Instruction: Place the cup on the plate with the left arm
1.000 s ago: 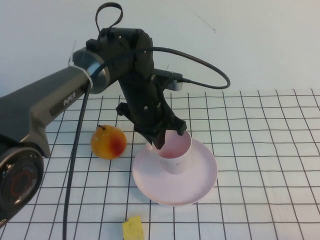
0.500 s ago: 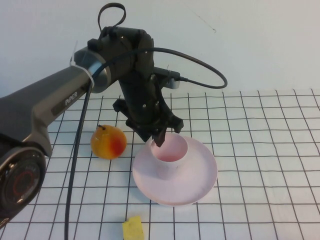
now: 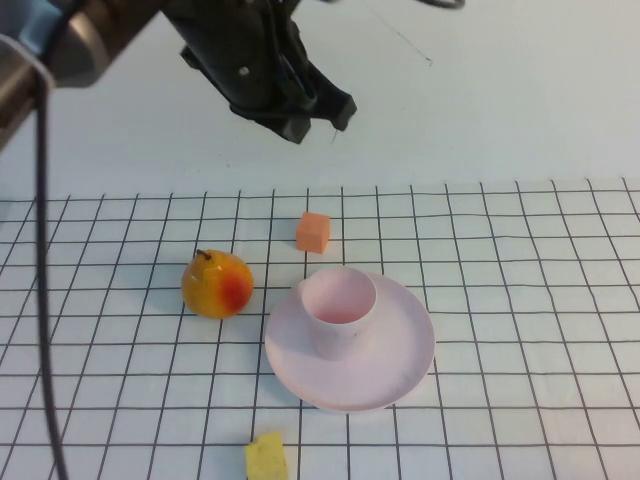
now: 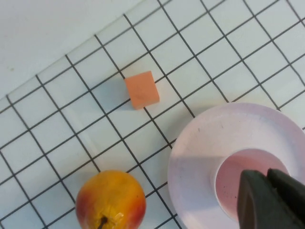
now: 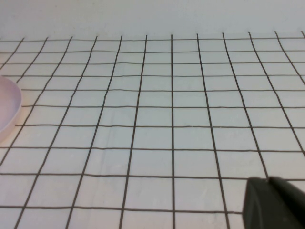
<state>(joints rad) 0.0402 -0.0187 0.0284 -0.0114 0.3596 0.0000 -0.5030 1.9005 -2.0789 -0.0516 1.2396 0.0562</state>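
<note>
The pale pink cup [image 3: 338,310] stands upright on the large pale pink plate [image 3: 400,350], a little left of its middle. My left gripper [image 3: 315,118] hangs high above the table, well clear of the cup, and holds nothing. In the left wrist view its fingers [image 4: 257,200] are pressed together over the cup's inside [image 4: 228,179], with the plate [image 4: 200,143] around it. My right gripper [image 5: 269,183] is shut and empty, low over the bare grid cloth; the plate's edge [image 5: 7,112] shows at the side of that view.
A yellow-red pear [image 3: 216,284] lies just left of the plate, also in the left wrist view [image 4: 110,200]. An orange cube [image 3: 313,232] sits behind the plate, also in the left wrist view [image 4: 141,89]. A yellow cube [image 3: 266,457] lies at the front edge.
My left gripper has risen steeply up and back. The cup has stayed standing on the plate. The orange cube has come into view.
</note>
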